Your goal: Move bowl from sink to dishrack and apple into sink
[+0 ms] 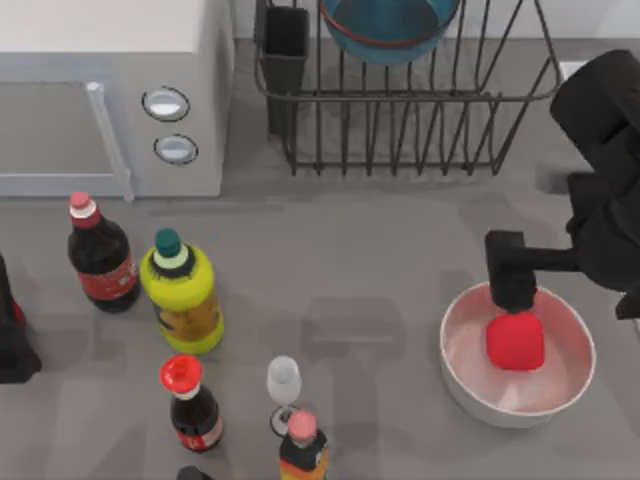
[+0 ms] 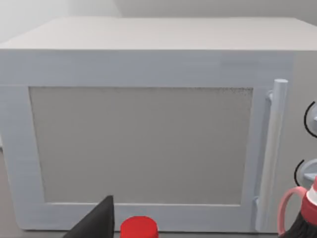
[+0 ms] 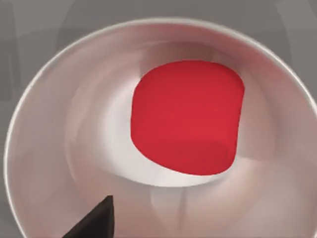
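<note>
With the teal bowl (image 1: 388, 28) already standing in the dishrack (image 1: 420, 120), the right gripper (image 1: 511, 290) hangs over the apple (image 1: 516, 340) in the white bowl (image 1: 470, 385), grip state unclear, so next comes closing on it.

Even, bright light throughout; soft faint shadows lie on the grey table (image 1: 380, 260), no glare.
</note>
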`<action>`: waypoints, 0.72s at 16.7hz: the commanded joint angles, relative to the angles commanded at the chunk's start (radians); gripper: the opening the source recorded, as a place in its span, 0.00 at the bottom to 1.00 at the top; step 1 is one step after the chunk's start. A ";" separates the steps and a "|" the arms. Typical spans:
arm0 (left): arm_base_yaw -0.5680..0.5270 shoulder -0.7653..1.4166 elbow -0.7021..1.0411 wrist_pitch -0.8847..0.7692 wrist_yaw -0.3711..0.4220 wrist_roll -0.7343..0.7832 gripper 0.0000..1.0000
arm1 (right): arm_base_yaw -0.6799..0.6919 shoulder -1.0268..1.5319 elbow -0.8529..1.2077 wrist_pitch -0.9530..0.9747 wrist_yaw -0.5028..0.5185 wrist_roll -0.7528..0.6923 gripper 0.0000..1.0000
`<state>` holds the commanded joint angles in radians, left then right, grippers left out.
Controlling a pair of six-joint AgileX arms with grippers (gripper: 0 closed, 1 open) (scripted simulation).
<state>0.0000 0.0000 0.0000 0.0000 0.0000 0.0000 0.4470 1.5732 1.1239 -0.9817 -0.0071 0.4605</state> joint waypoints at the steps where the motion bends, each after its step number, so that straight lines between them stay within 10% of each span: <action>1: 0.000 0.000 0.000 0.000 0.000 0.000 1.00 | 0.016 0.051 0.041 -0.032 0.001 0.015 1.00; 12: 0.000 0.000 0.000 0.000 0.000 0.000 1.00 | 0.046 0.176 0.123 -0.086 0.007 0.051 1.00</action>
<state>0.0000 0.0000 0.0000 0.0000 0.0000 0.0000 0.4929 1.7493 1.2474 -1.0680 -0.0003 0.5116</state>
